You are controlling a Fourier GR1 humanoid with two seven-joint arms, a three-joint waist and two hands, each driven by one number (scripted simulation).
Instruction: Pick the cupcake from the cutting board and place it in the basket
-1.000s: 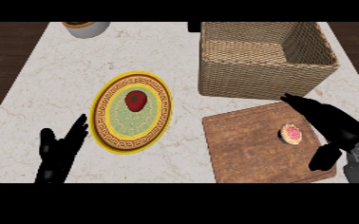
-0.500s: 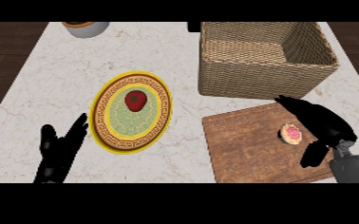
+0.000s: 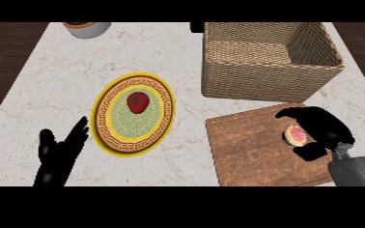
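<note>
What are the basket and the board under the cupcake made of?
The basket looks like woven wicker or straw: tan, matte, with a criss-cross weave over its walls. The cutting board looks like wood: reddish brown with streaky grain lines and a dull finish. Neither can be told for sure from looks alone.
</note>
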